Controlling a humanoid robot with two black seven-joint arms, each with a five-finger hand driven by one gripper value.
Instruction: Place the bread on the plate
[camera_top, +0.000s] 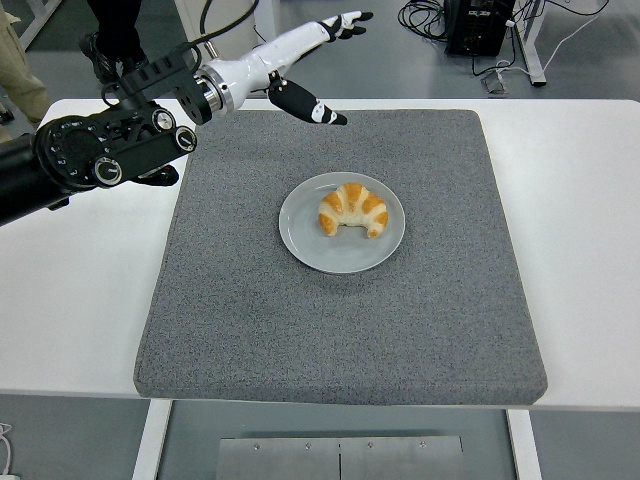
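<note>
A golden croissant (353, 208) lies on the grey plate (318, 246), in its upper right part, near the middle of the grey mat. My left hand (322, 62) is lifted well above and behind the plate, over the mat's far edge. Its white fingers are spread, the thumb (308, 106) points down and right, and it holds nothing. The black left forearm (100, 150) comes in from the upper left. The right arm is out of view.
The grey felt mat (420, 320) covers the centre of the white table (585, 250). A person's legs and shoes (115, 45) stand beyond the table's far left. Cables and a black box (478, 22) lie on the floor behind.
</note>
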